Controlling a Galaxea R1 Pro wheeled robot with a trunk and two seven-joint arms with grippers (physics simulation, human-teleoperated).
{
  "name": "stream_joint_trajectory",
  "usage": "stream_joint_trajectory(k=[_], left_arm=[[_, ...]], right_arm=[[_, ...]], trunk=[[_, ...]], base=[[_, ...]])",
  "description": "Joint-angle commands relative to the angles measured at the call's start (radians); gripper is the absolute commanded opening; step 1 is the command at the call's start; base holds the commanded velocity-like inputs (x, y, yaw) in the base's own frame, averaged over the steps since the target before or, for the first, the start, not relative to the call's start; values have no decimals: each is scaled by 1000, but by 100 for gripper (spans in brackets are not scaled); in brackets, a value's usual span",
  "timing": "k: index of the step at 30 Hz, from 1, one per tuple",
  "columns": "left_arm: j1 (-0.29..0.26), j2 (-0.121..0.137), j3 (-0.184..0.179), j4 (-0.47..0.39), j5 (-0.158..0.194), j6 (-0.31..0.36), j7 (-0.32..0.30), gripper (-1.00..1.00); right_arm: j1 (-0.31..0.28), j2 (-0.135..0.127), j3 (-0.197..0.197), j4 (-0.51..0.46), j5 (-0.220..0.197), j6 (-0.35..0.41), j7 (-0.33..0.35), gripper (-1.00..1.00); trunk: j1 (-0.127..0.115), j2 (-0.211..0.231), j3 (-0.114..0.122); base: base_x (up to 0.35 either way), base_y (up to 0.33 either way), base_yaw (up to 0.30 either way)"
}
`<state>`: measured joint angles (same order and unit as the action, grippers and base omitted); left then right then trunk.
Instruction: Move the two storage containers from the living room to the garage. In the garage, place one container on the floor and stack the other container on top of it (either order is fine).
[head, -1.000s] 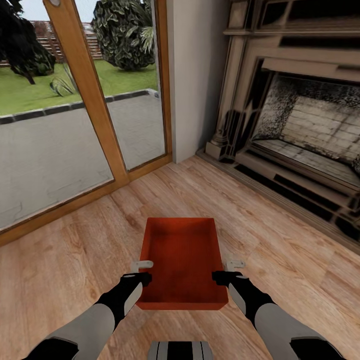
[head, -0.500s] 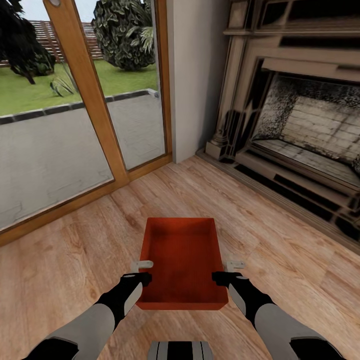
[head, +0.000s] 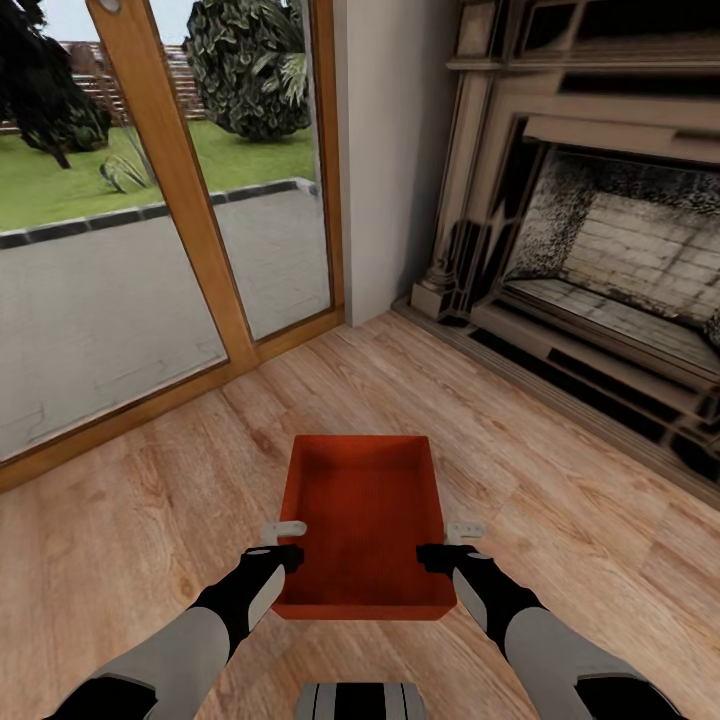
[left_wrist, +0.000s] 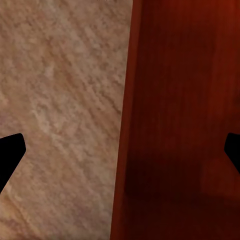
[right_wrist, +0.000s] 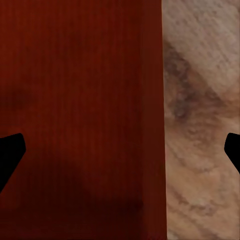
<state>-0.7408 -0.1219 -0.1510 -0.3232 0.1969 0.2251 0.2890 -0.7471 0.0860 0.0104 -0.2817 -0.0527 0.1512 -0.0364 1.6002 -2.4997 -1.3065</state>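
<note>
Living room, wood plank floor (head: 560, 560); brick fireplace (head: 620, 250) at right, glass door (head: 150, 250) at left. One storage container (head: 365, 520) is set on the planks, long axis pointing away from the robot. Left gripper (head: 283, 540) and right gripper (head: 455, 545) are each spread astride a long side wall, equally near; nothing is pinched.
</note>
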Motion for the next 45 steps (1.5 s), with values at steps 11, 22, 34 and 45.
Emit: stream_joint_trajectory(k=[11,22,34,45], left_arm=[[0,1,-9,-1,12,8,13,100],[0,2,-7,-2,17,7,16,-100],[0,0,-7,-5,11,8,21,-100],[0,1,-9,-4,13,8,14,-100]], right_arm=[[0,1,0,-2,-6,4,-5,-100],[0,1,0,-2,-10,-6,-5,-100],[0,0,0,-2,-10,-18,-7,-100],[0,0,0,-2,-9,-18,-6,-100]], trunk=[[0,0,-1],[0,0,-1],[0,0,-1],[-27,49,21]], base=[[0,0,0],[0,0,0],[0,0,0],[0,0,0]])
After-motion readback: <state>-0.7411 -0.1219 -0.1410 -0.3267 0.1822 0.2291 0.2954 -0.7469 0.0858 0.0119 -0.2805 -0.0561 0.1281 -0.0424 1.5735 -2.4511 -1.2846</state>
